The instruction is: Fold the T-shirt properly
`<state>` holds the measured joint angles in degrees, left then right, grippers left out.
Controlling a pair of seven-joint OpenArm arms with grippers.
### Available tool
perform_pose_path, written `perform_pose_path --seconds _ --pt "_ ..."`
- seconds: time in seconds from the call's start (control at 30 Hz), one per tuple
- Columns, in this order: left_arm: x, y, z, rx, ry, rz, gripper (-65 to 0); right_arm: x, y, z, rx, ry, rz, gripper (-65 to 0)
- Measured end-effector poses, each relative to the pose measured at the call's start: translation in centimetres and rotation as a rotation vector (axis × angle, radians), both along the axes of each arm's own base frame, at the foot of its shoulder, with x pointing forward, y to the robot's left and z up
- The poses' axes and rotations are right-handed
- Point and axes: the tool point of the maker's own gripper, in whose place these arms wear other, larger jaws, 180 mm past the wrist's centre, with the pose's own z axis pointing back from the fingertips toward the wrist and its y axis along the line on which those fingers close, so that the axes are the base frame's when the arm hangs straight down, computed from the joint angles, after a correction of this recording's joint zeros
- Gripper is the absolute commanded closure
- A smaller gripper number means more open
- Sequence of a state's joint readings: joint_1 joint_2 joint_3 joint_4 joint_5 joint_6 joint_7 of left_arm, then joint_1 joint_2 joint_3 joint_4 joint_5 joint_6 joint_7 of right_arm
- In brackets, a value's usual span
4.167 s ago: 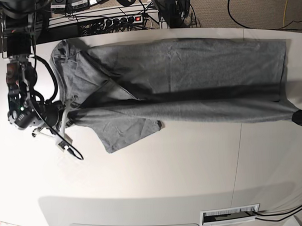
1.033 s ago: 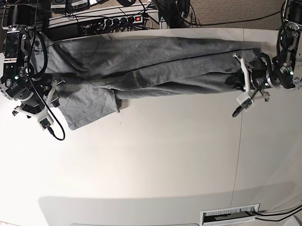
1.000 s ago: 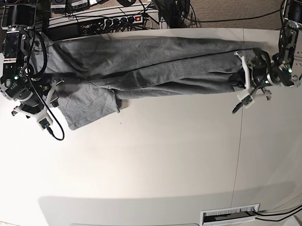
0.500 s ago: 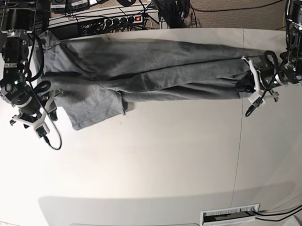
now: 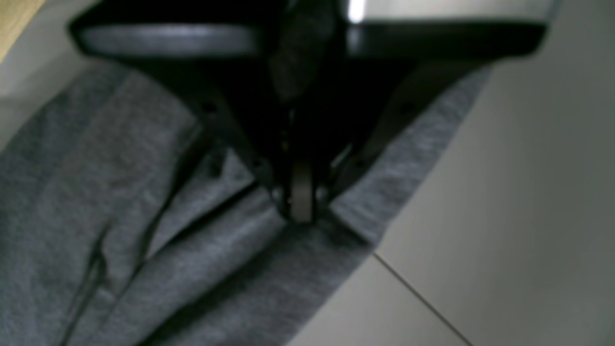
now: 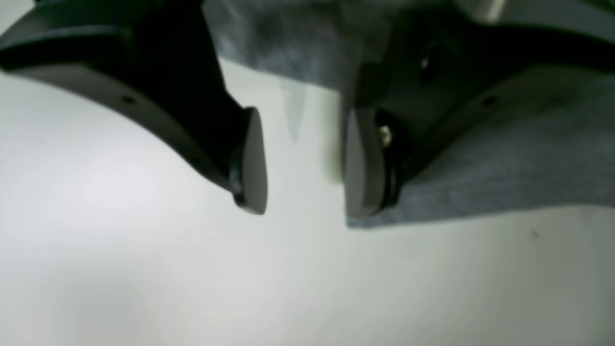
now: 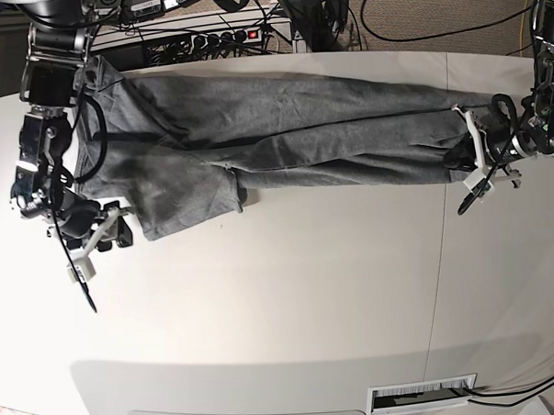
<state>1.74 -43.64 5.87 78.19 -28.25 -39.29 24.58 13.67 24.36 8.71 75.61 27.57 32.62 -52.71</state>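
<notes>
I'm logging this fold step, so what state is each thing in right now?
T-shirt: stretched lengthwise across the table, bunched into long folds, one sleeve lying flat, fold unfinished.
Left gripper: shut on the T-shirt's edge.
Right gripper: open, nothing between its pads, cloth just beside one finger.
Table: white, bare in front of the shirt.

We note both arms black with looping black cables. Left end effector [image 7: 473, 158] and right end effector [image 7: 108, 229]: white brackets, matte black fingers [image 6: 158, 91], grey oval pads [image 6: 252, 161], small screws.
</notes>
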Motion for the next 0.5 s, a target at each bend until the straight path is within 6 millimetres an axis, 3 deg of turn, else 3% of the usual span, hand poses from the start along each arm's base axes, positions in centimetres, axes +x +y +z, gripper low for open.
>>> perform_pose_path --seconds 0.13,0.3,0.5 --pt "0.0 0.0 0.0 0.000 0.000 0.000 0.0 0.4 1.7 -0.7 -0.011 0.033 0.047 -27.9" --pt "0.0 0.0 0.0 -0.001 0.001 0.000 0.0 -0.5 3.2 -3.1 -0.043 0.103 0.104 -27.9" --pt "0.0 0.0 0.0 0.000 0.001 0.001 0.0 -1.0 2.9 -4.7 -0.066 0.142 0.106 -27.8"
